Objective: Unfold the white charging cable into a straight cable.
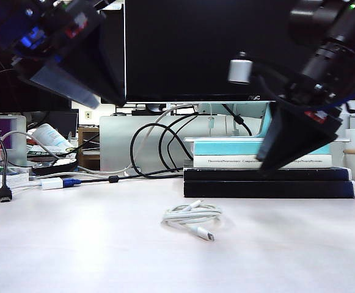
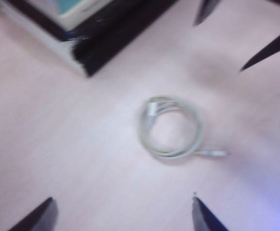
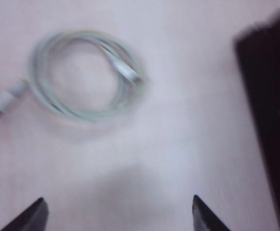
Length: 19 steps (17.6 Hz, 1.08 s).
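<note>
The white charging cable point(image 1: 192, 215) lies coiled in a small loop on the pale table, near its middle, with one plug end point(image 1: 205, 234) pointing toward the front. My left gripper point(image 1: 110, 102) hangs high at the upper left and is open. In the left wrist view the coil point(image 2: 171, 127) lies on the table ahead of the empty left gripper point(image 2: 122, 198). My right gripper point(image 1: 272, 162) hovers at the right, above the books, also open. In the right wrist view the coil point(image 3: 84, 74) lies ahead of the empty right gripper point(image 3: 118, 197). Neither gripper touches the cable.
A stack of books point(image 1: 269, 177) lies just behind and right of the coil, also seen as books point(image 2: 96, 38) and books point(image 3: 270, 120). A dark monitor point(image 1: 195, 49) stands behind, with black cords point(image 1: 159, 152) looping below. A white adapter with a blue plug point(image 1: 58, 182) and a black plug point(image 1: 5, 194) sit at the left.
</note>
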### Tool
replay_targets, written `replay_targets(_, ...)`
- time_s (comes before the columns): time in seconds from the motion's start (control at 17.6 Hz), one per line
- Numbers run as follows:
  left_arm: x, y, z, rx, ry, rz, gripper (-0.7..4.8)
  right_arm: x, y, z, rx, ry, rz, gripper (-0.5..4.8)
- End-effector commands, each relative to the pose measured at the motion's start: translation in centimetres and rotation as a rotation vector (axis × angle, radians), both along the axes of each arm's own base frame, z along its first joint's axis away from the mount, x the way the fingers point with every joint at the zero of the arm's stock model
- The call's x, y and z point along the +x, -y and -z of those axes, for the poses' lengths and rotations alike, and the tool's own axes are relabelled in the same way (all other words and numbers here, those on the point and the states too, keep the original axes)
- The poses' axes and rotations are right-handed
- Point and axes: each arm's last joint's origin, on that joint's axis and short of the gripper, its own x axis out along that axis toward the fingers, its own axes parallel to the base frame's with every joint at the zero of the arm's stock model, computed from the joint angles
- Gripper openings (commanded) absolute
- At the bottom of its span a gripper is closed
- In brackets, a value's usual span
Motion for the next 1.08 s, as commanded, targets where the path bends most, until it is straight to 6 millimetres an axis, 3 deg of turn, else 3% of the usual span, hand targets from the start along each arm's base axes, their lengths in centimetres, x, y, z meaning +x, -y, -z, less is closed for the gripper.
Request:
replay_targets(0.06, 0.2, 0.5, 0.5, -0.036, -0.066, 0.082, 3.74, -0.3, -2.0, 0.5, -0.007, 0.023, -0.098, 4.2)
replay_targets(0.28, 0.7, 0.9, 1.6, -0.002, -0.11, 0.082, 4.06, -0.1, -3.8, 1.7, -0.084, 0.021, -0.142, 4.22)
replay_targets(0.68, 0.7, 0.9, 1.6, -0.002, -0.106, 0.086, 4.04, 0.7, -5.9, 2.1, -0.126, 0.029, -0.205, 4.16)
replay_targets(0.74, 0.7, 0.9, 1.6, -0.002, -0.101, 0.088, 4.04, 0.7, -6.4, 2.1, -0.138, 0.017, -0.217, 3.88)
replay_targets(0.8, 0.7, 0.9, 1.5, -0.005, -0.097, 0.088, 4.04, 0.6, -6.6, 2.2, -0.144, 0.012, -0.224, 3.68)
replay_targets(1.08, 0.7, 0.9, 1.5, -0.009, -0.092, 0.088, 4.04, 0.4, -6.8, 3.4, -0.203, -0.034, -0.264, 3.66)
